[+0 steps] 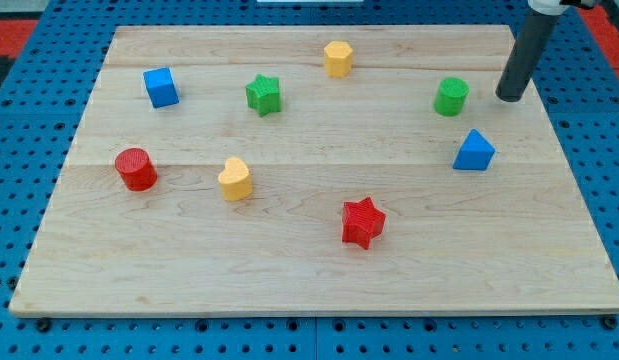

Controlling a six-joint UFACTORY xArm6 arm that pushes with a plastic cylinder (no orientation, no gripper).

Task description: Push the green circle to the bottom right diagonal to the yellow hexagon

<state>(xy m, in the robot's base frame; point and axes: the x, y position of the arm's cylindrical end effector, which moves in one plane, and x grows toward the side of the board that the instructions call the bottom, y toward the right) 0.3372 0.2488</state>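
The green circle point(451, 97) stands on the wooden board point(319, 260) at the view's upper right. The yellow hexagon point(337, 59) stands near the view's top centre, to the left of the green circle and a little higher. My tip point(509, 98) rests on the board just to the right of the green circle, with a small gap between them. The dark rod rises from it toward the view's top right.
A blue triangle point(474, 151) sits below the green circle. A green star point(263, 95) and a blue cube point(160, 87) are at upper left. A red circle point(136, 169), a yellow heart point(234, 179) and a red star point(362, 222) lie lower down.
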